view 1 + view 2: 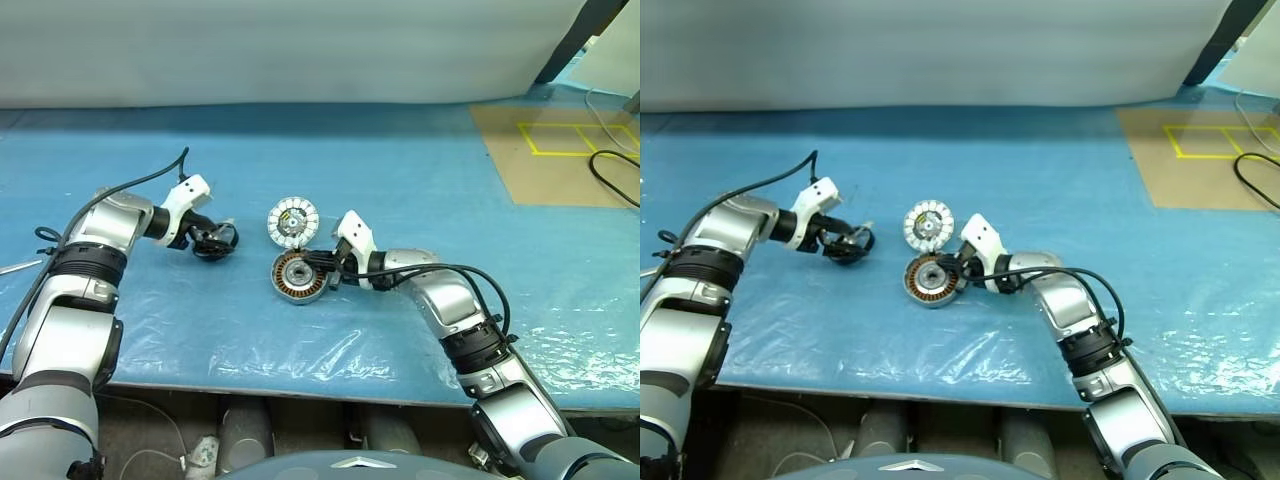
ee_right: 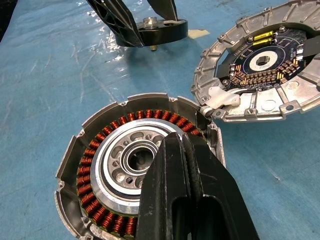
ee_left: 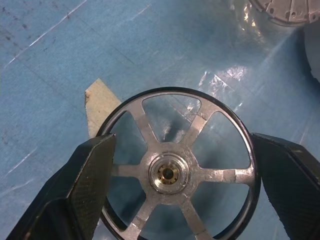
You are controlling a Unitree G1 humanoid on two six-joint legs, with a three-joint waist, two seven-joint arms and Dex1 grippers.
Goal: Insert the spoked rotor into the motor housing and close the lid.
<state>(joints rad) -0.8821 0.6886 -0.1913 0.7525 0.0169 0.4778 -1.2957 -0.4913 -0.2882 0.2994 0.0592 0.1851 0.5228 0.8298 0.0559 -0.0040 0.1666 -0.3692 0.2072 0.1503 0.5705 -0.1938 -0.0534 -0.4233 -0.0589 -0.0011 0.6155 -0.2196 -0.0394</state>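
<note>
The spoked rotor (image 3: pixel 170 173), a dark-rimmed wheel with silver spokes and a brass-centred hub, sits on the blue sheet at centre left (image 1: pixel 213 241). My left gripper (image 3: pixel 180 150) is open around it, one black finger (image 3: pixel 85 180) close against each side of the rim. The motor housing (image 2: pixel 90 165), a silver shell with copper windings and a grey hub, lies at the middle (image 1: pixel 297 277). My right gripper (image 2: pixel 175 142) is shut, its tips resting over the housing's hub from the right. The lid (image 1: pixel 293 221) stands tilted just behind the housing, joined to its edge.
A blue plastic sheet (image 1: pixel 400 180) covers the table, crinkled toward the front edge (image 1: pixel 300 385). A tan board with yellow tape lines (image 1: pixel 560 150) and a black cable (image 1: pixel 612 172) lie at the back right. A scrap of tan tape (image 3: pixel 100 102) lies beside the rotor.
</note>
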